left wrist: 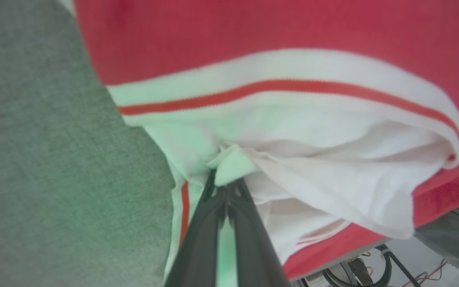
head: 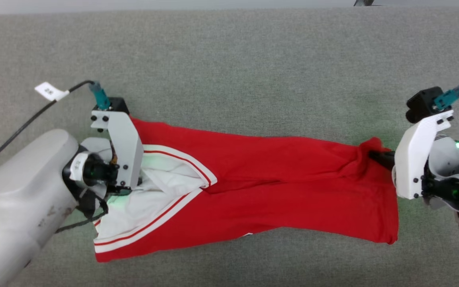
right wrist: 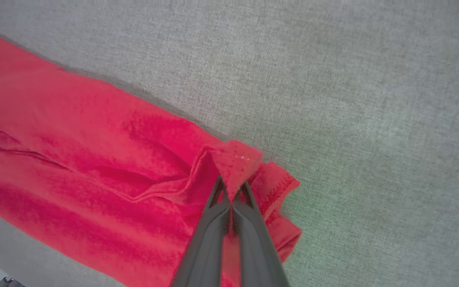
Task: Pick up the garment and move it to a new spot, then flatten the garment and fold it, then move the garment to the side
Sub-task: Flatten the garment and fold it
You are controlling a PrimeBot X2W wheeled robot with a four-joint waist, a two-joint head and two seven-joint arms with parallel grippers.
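The garment (head: 277, 179), a red jersey with white-and-red striped trim and white inner fabric, lies stretched lengthwise across the grey surface between both arms. At its left end my left gripper (left wrist: 224, 184) is shut on a pinch of the white fabric (left wrist: 233, 165); its white wrist bracket (head: 122, 145) covers the fingers in the head view. My right gripper (right wrist: 231, 190) is shut on a bunched red corner (right wrist: 235, 161) at the garment's right end (head: 371, 149). Near that corner the cloth is wrinkled. The striped trim (left wrist: 285, 85) runs across the left wrist view.
A grey fabric-covered surface (head: 229, 59) spreads on all sides of the garment. A black cable with a white tag (head: 50, 91) trails from the left wrist. Past the surface's edge, cables and frame parts (left wrist: 369, 271) show in the left wrist view.
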